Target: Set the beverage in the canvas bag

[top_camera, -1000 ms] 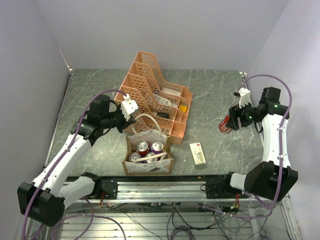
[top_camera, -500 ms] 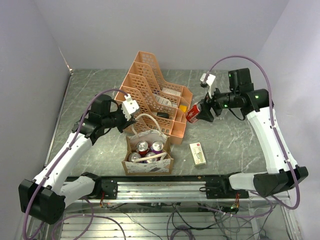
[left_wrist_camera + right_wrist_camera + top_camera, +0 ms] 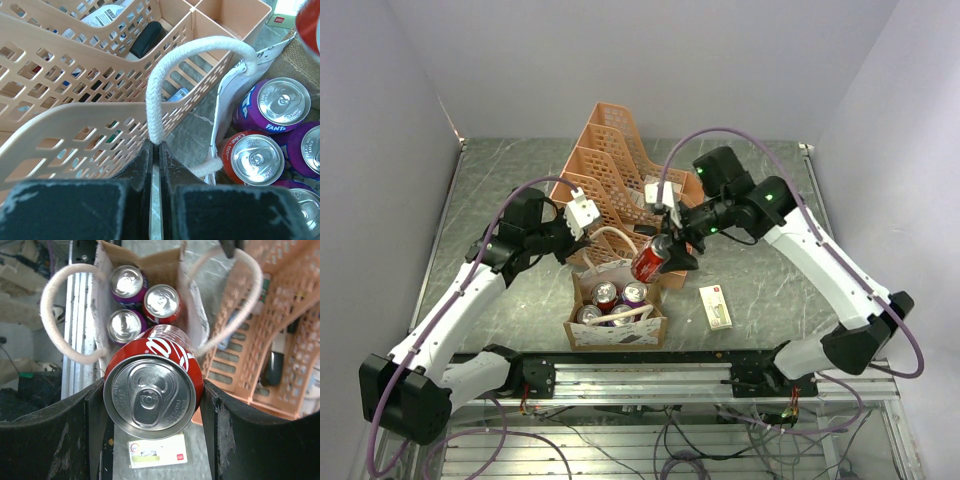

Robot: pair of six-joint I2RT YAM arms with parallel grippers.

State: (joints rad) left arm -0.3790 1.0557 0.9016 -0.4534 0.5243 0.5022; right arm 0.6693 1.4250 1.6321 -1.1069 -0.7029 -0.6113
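My right gripper (image 3: pixel 660 256) is shut on a red Coca-Cola can (image 3: pixel 649 261), holding it in the air above the far right corner of the canvas bag (image 3: pixel 616 331); the right wrist view shows the can (image 3: pixel 152 390) between the fingers. The tan bag stands open near the front edge and holds several cans, purple and red (image 3: pixel 257 161). My left gripper (image 3: pixel 578 246) is shut on the bag's far cream handle (image 3: pixel 165 85) and holds it up and back, toward the organizer.
A peach lattice file organizer (image 3: pixel 620 185) stands just behind the bag, with small items in its slots. A small white box (image 3: pixel 715 306) lies flat on the table right of the bag. The bag's near handle (image 3: pixel 57 320) hangs loose toward the front rail.
My right arm has swung left from the table's right side, carrying the red can, to just above the bag. My left gripper has kept its hold on the handle.
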